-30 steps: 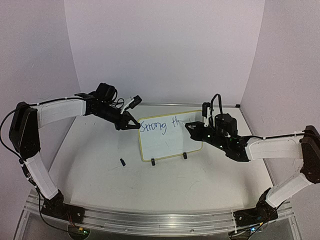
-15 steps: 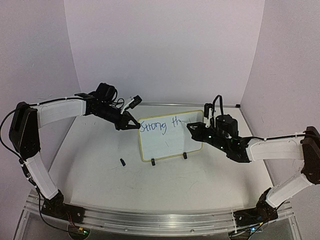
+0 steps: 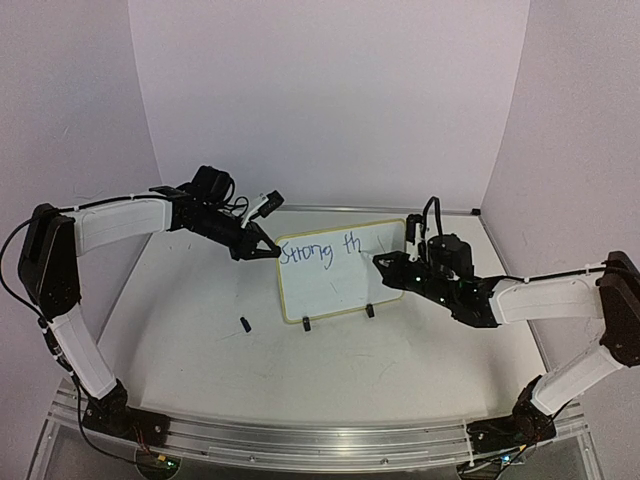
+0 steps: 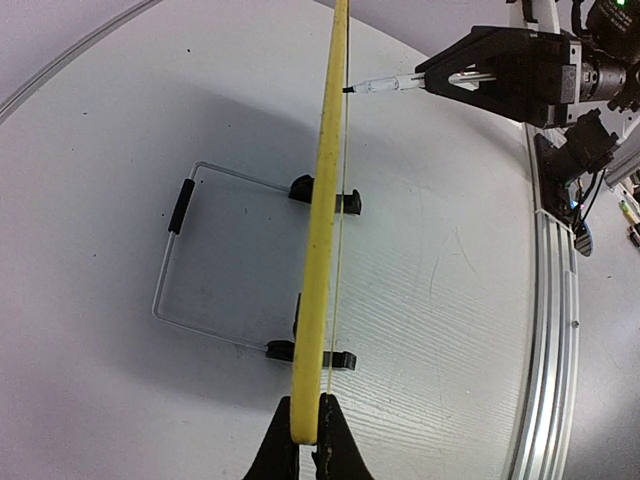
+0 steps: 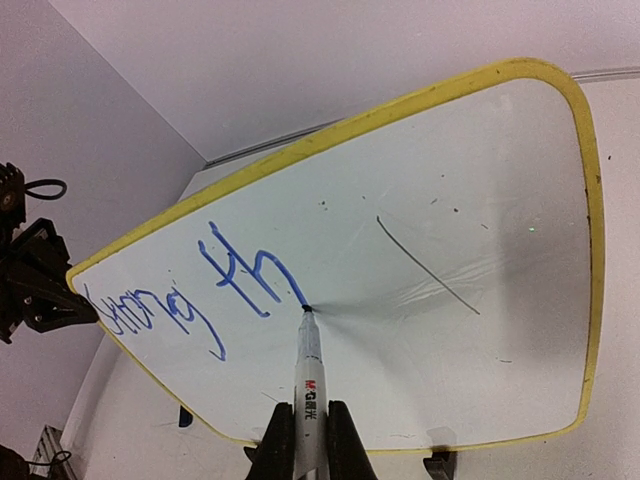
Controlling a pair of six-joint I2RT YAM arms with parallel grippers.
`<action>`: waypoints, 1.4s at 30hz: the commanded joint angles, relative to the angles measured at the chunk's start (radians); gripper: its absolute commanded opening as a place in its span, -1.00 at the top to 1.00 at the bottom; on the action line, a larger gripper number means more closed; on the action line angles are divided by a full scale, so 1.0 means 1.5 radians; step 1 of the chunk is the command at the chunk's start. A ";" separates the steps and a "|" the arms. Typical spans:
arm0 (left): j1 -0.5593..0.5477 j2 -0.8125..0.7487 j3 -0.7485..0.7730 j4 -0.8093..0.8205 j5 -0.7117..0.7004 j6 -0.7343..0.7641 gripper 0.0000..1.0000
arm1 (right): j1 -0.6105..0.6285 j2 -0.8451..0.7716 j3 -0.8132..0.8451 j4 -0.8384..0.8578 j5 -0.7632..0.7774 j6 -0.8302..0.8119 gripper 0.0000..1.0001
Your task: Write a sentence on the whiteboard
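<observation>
White-shelled arms [image 3: 115, 225], black joints; black left gripper [image 3: 274, 253], black right gripper [image 3: 379, 261]; looped black cable [image 3: 432, 208]

Upright whiteboard [image 3: 330, 285] bars mid-table, wire stand [image 4: 181, 205] behind it, small black piece [image 3: 245, 324] lying left-front, bare tabletop [image 3: 380, 380] nearer

Wrist of right gripper [image 3: 384, 263] sits lower and nearer than a second ago. The marker [image 5: 309, 372] tip is now at the foot of the "h". On the whiteboard [image 3: 335, 290], "th" now shows clear of the arm.

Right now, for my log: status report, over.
Left gripper shut on whiteboard edge. Right gripper shut on marker, tip touching board. Small black piece on table, apart.
</observation>
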 commanded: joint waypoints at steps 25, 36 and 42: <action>-0.015 0.004 0.001 -0.047 -0.057 0.031 1.00 | -0.037 -0.112 -0.006 -0.072 -0.144 -0.086 1.00; -0.016 0.003 0.001 -0.047 -0.059 0.030 1.00 | -0.055 -0.093 0.000 -0.053 -0.136 -0.099 1.00; -0.016 0.007 0.001 -0.047 -0.059 0.030 1.00 | -0.055 -0.068 0.019 -0.023 -0.117 -0.097 1.00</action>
